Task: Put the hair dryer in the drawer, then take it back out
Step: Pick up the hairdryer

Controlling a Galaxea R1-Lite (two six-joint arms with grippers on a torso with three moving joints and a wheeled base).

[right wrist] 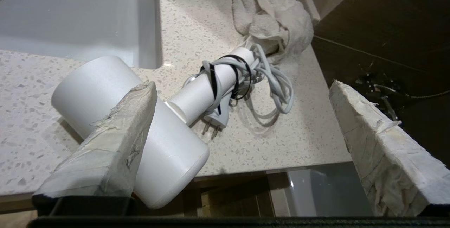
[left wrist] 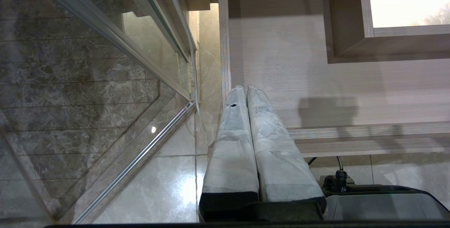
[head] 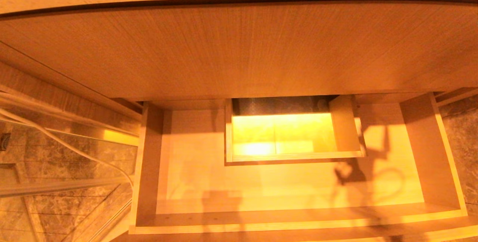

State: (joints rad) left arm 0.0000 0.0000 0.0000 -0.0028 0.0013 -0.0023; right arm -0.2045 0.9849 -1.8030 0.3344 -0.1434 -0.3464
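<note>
I'm seeing the dryer (right wrist: pixel 140 133) lying on the counter (right wrist: pixel 246 143) beside the sink (right wrist: pixel 70 13), centre-left of the right wrist frame, while the right gripper (right wrist: pixel 242 115) is hovering over it, jaws spread wide, gripping nothing. The drawer (head: pixel 298 212) is sitting pulled out across the lower head frame; the left gripper (left wrist: pixel 246 90) is parked at its corner, fingers pressed together.

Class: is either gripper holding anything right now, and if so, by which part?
Nothing is held. The right gripper is open above the hair dryer on the countertop; the left gripper is shut on nothing.
</note>
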